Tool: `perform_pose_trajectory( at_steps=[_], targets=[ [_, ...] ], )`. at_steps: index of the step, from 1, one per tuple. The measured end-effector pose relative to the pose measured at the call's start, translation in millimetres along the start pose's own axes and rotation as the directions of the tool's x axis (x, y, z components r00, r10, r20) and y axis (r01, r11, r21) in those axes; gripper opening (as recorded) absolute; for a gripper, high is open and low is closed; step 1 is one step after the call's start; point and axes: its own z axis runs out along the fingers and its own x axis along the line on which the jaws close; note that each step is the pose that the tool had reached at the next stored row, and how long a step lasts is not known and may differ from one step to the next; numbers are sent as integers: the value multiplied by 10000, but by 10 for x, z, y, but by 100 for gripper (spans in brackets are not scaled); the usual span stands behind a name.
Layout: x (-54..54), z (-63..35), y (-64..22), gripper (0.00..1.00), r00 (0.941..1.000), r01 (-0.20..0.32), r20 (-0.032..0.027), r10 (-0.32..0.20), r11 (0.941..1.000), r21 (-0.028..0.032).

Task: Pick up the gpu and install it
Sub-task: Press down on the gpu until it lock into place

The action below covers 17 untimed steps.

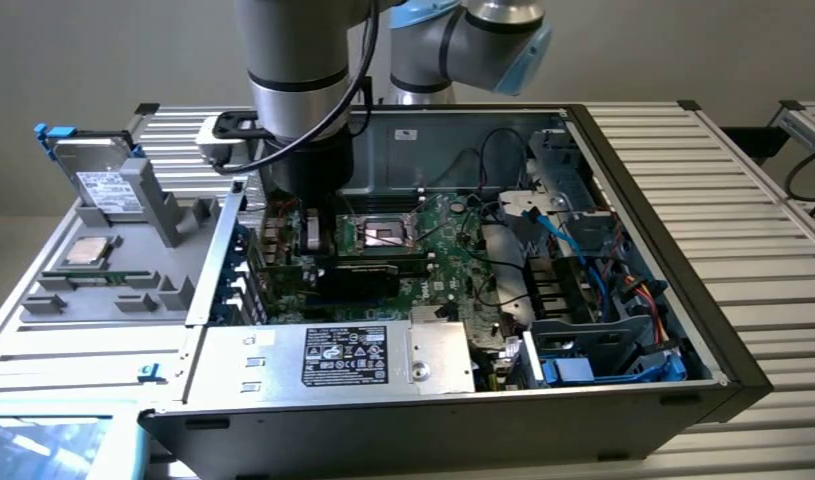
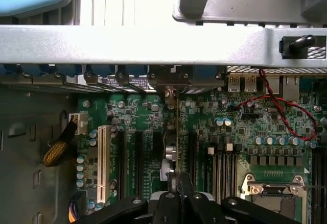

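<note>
In the wrist view the gpu (image 2: pixel 174 142) is seen edge-on as a thin upright card, its silver end bracket (image 2: pixel 168 81) against the case's rear slot wall. It stands over the black expansion slots of the green motherboard (image 2: pixel 230 137); I cannot tell whether it is seated in one. My gripper (image 2: pixel 175 185) is shut on the card's near edge, a black finger (image 2: pixel 188 196) on each side. In the exterior view the gripper (image 1: pixel 304 232) reaches down inside the open computer case (image 1: pixel 647 400), at the motherboard's side towards the exterior view's left.
A white slot (image 2: pixel 102 163) and the CPU socket (image 2: pixel 273 198) flank the card. A thin red wire (image 2: pixel 286 109) loops over the board. A grey tray (image 1: pixel 127 290) outside the case holds a hard drive (image 1: pixel 107 185). The power supply (image 1: pixel 334 357) and blue cables (image 1: pixel 567 250) crowd the case.
</note>
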Motion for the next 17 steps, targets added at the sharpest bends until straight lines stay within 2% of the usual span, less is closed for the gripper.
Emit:
perform_pose_trajectory(
  at_steps=[3, 5, 6, 10, 12, 15, 17],
  targets=[
    [-4, 52, 2, 12, 10000, -24, -2, 24, 10000, 0],
    [-6, 49, 4, 12, 10000, -39, 4, 39, 10000, -1],
    [-9, 19, 4, 12, 10000, -52, 27, 52, 10000, 6],
    [-3, -144, -22, 12, 10000, -67, 6, 67, 10000, -21],
    [-2, -151, -85, 12, 10000, -66, 4, 66, 10000, -42],
    [-2, -145, -196, 12, 10000, -65, 3, 65, 10000, -45],
    [-2, -116, -240, 12, 10000, -66, 4, 66, 10000, -44]
  ],
)
